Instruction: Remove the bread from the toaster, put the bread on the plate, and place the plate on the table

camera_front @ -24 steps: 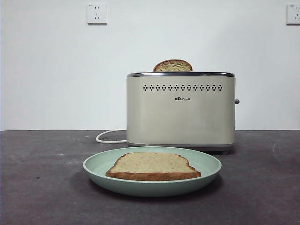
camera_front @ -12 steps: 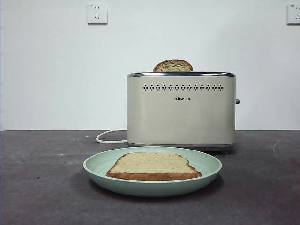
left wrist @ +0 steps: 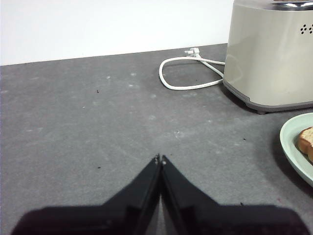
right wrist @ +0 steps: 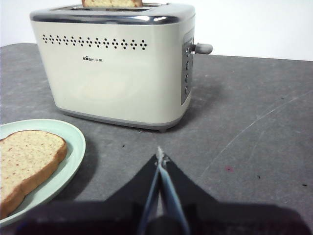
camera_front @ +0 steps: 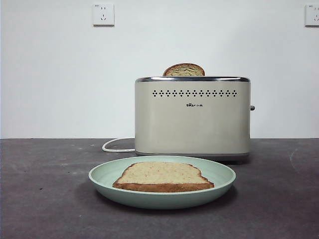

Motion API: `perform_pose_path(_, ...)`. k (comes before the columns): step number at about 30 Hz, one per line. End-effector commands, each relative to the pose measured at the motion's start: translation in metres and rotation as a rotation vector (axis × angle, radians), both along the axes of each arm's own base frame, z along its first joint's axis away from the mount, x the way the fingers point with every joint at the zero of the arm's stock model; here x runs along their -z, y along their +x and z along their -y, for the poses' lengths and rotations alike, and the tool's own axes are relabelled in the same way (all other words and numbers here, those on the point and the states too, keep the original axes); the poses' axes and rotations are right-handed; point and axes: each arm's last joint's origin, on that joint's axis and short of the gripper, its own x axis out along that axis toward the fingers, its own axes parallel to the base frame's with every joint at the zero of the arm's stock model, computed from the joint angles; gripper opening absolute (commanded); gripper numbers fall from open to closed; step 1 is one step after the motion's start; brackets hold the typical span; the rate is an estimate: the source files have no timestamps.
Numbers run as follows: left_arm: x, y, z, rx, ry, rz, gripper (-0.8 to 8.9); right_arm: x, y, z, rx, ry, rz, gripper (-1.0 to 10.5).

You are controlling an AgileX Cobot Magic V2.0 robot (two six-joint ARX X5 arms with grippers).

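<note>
The bread (camera_front: 163, 176) lies flat on the mint plate (camera_front: 102, 175), which rests on the tabletop (camera_front: 45, 199) just in front of the toaster (camera_front: 192, 117) — a darker-crusted slice (camera_front: 184, 69) stands in its slot. Both the left pincer (left wrist: 160, 160) and the right pincer (right wrist: 160, 156) hover low beside the plate, jaws closed on nothing. The slice looks light, soft and crumbly, best pinched gently at a crust edge — the plate, stiff and smooth, by its raised rim.

We see the toaster (camera_front: 192, 119) in smooth cream with a soft satin sheen, topped by a mirror-bright chrome rim, while the desk (camera_front: 45, 189) is dark, matt and faintly scuffed. The plate (camera_front: 102, 175) looks like smooth, matt mint plastic, and the bread (camera_front: 162, 175) on it is porous, speckled and dry-crusted. The white cord (left wrist: 188, 73) looks rubbery and smooth.
</note>
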Motion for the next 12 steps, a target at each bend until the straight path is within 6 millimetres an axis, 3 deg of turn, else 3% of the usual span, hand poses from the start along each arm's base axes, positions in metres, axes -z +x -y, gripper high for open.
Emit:
perform_pose_path(1, 0.0038, 0.0007, -0.0002, -0.004, -0.006, -0.004, -0.04, 0.0045, 0.0002, -0.0001, -0.002, -0.005, -0.019, 0.0)
perform_pose_path(12, 0.0038, 0.0007, -0.0002, -0.003, -0.006, -0.004, -0.04, 0.0049, 0.0004, -0.0001, -0.003, -0.006, -0.023, 0.0)
